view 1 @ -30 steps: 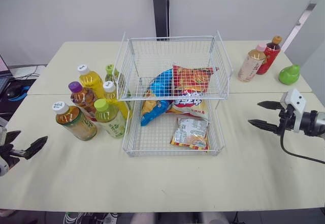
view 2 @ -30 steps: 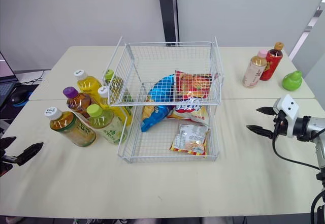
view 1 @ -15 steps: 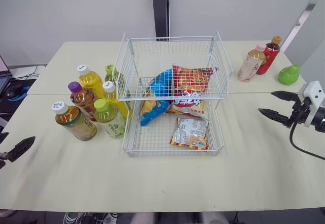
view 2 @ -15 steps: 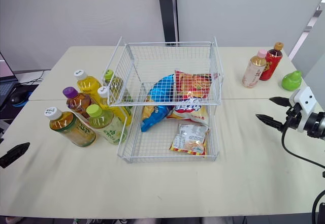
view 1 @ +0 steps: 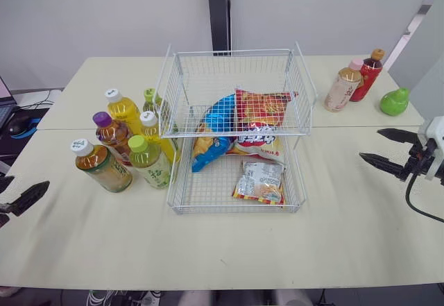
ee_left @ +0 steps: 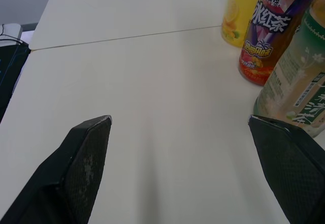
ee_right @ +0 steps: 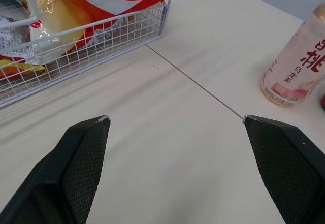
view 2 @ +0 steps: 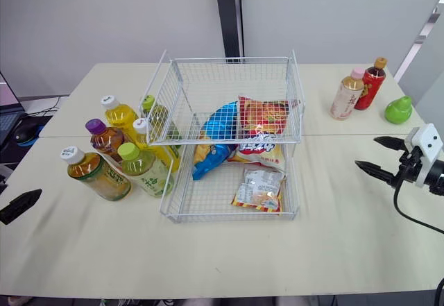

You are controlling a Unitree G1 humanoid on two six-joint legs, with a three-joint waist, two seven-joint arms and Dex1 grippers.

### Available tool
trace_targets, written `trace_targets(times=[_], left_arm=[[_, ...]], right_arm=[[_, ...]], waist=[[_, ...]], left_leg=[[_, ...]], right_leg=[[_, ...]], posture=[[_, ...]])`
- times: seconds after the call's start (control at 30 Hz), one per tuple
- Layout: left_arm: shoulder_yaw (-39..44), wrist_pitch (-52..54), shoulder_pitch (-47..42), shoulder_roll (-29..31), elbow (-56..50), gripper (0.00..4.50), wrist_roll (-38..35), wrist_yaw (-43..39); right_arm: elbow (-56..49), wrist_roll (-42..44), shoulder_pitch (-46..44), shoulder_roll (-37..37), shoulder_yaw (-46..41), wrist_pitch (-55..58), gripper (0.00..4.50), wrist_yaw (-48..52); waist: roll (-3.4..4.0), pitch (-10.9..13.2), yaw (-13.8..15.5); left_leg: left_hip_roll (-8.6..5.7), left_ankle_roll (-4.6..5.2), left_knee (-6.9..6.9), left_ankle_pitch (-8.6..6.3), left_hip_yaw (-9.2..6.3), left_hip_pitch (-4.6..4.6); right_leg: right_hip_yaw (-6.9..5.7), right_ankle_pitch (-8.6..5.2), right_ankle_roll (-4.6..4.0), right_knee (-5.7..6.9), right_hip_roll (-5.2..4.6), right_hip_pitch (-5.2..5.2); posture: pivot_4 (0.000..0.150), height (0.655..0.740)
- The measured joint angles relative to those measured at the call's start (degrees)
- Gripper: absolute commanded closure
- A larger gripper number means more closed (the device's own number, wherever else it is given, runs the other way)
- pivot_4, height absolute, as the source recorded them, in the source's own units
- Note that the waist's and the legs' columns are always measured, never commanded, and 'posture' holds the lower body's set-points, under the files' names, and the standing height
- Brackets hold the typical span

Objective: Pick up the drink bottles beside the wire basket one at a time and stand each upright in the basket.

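Both sets of jaws are released and hold nothing. My left jaws sit at the 8 o'clock edge of the worktop (view 1: 208, 250), their two black fingers (ee_left: 84, 153) spread wide. Between them in the left wrist view I see bare worktop, and three bottles stand beyond the fingertips, well apart from them. My right jaws are at 4 o'clock from the basket (view 1: 229, 53), over the worktop. Their fingers (ee_right: 81, 153) are just as wide and point in toward the basket.

The basket stands mid-worktop in two wire tiers. A blue bag (view 1: 214, 136) and a red bag (view 1: 262, 108) lean inside it, but I cannot tell which tier carries them. A packet (view 1: 259, 182) lies flat on the lower tier's floor.

Six bottles stand upright in a tight cluster at the basket's 9 o'clock, all on the worktop outside the wire. Nearest me are the amber bottle (view 1: 104, 168) and the green-cap bottle (view 1: 149, 162), which is just beside the lower tier. Behind them are the purple-cap bottle (view 1: 111, 134) and the white-cap bottle (view 1: 154, 131), which is close against the wire. Farthest back are the yellow bottle (view 1: 125, 110) and the small green bottle (view 1: 150, 100) by the upper tier's flared side.

At 2 o'clock, well apart from the basket, the pink-cap bottle (view 1: 342, 89) and the red bottle (view 1: 366, 77) stand upright side by side. A green pear (view 1: 394, 103) sits near them on their 4 o'clock side.
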Motion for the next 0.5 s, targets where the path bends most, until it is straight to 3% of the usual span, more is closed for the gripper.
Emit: trace_targets(times=[0.23, 0.33, 0.5], left_arm=[[-0.87, 0.85, -1.24, 0.00, -0.02, 0.03, 0.02, 0.05], [-1.02, 1.49, -0.93, 0.00, -0.33, 0.03, 0.00, 0.17], [0.62, 3.32, 2.46, -0.57, -4.58, 0.03, -0.79, 0.94]], right_arm=[[-23.55, 14.38, 5.27, -6.73, -8.28, 16.17, 0.00, 1.53], [-31.93, 20.56, 1.73, -7.79, -8.24, 21.20, 0.00, 1.22], [-37.29, 25.99, -10.40, -4.22, 1.11, 24.64, 0.00, -0.91]], waist=[[0.02, 0.00, -0.13], [-0.10, -0.07, -0.19], [-0.14, -0.09, -0.13]], left_leg=[[0.21, 0.00, -0.01, -0.01, 0.11, 0.00], [0.39, -0.01, 0.00, -0.02, 0.15, 0.00], [0.46, -0.01, 0.02, -0.02, 0.22, 0.00]], right_leg=[[-0.01, 0.00, -0.01, -0.03, 0.05, -0.05], [-0.02, 0.07, -0.13, -0.07, 0.18, -0.07], [0.06, 0.13, -0.22, -0.09, 0.19, -0.14]], posture=[[0.150, 0.7400], [0.150, 0.7400], [0.150, 0.7400]])
